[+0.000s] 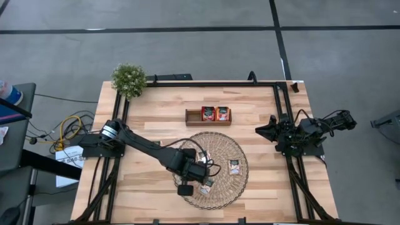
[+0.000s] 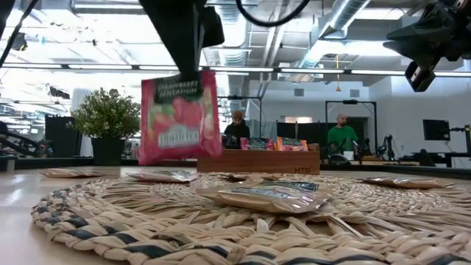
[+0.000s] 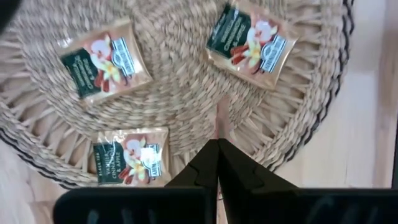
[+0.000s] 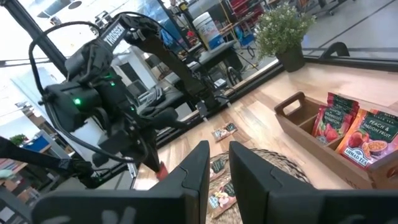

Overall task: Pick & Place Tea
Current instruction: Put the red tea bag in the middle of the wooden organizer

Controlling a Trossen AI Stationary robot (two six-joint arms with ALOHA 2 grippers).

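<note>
Wooden table [image 1: 156,119] under woven mat [image 1: 215,194].

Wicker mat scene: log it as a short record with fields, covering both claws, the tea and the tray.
left claw: shut on a red tea sachet, which hangs above the wicker mat
right claw: waits at the table's right edge, holding nothing
sachets on mat: three beige ones seen in the left wrist view, one at
wooden tray: beyond the mat, two red-orange sachets standing upright in it, one compartment empty
potted plant: at the far left corner
</note>
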